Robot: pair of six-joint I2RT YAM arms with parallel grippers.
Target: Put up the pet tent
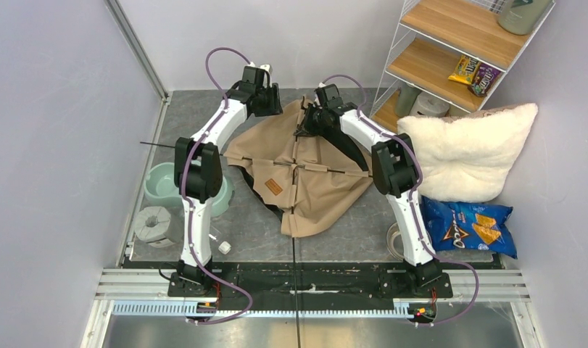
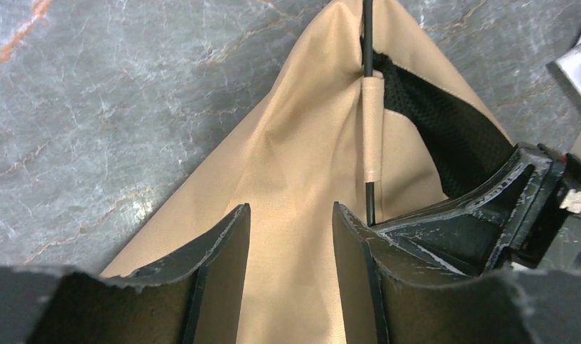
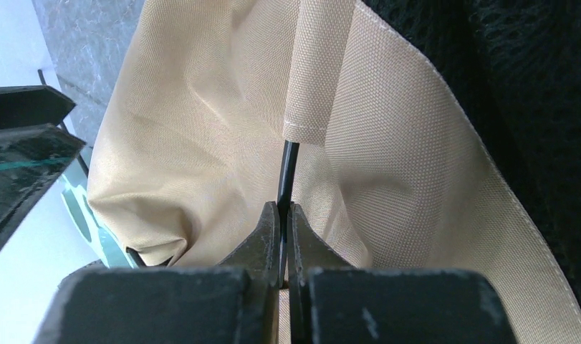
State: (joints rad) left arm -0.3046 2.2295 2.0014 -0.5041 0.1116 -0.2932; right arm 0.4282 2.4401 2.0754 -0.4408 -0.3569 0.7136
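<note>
At the pet tent's [image 1: 312, 181] far corner, the right gripper [image 3: 284, 215] clamps a black pole [image 3: 288, 168], a grip visible in both wrist views. The left gripper [image 2: 291, 209] hovers part open above tan fabric, empty. Overhead, the tent lies flattened on the table [image 1: 258, 226].

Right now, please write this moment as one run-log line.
tent: collapsed, not yet up | left gripper: open above tent | right gripper: shut on pole
</note>
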